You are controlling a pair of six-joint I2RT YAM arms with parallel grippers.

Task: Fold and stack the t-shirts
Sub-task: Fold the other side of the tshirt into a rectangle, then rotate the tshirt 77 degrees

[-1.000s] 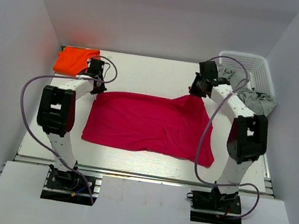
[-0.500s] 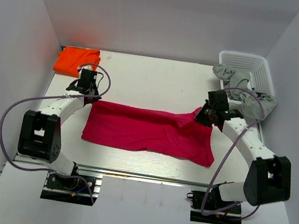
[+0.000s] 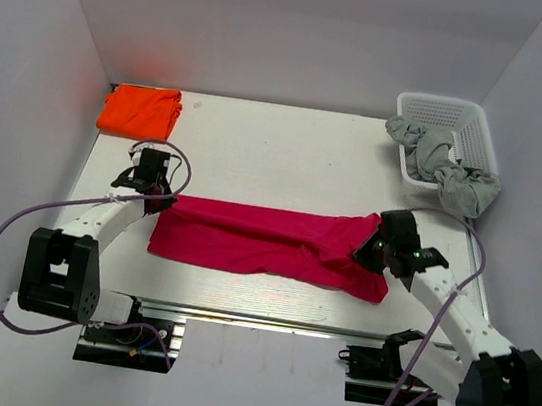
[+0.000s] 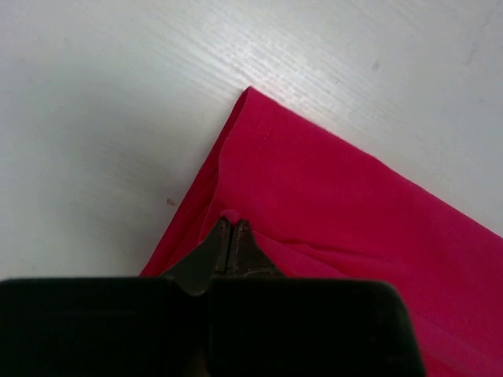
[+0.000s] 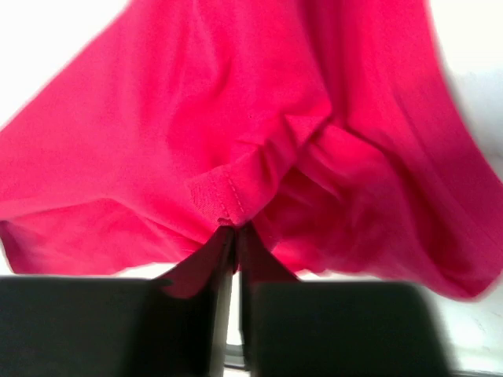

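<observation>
magenta-red t-shirt (image 3: 255,241): lies as a long, narrow band across the near half of the table (image 3: 278,154); held at both ends
left hand (image 4: 233,229): fingers pressed together on a small pinch of cloth just inside the shirt's far left corner; low over the table
right hand (image 5: 234,228): clamped on a bunched hem at the shirt's right end
orange t-shirt (image 3: 141,110): folded at the table's far left corner; well apart
basket (image 3: 444,106): white; far right; grey cloth (image 3: 460,184) spilling over its rim
</observation>
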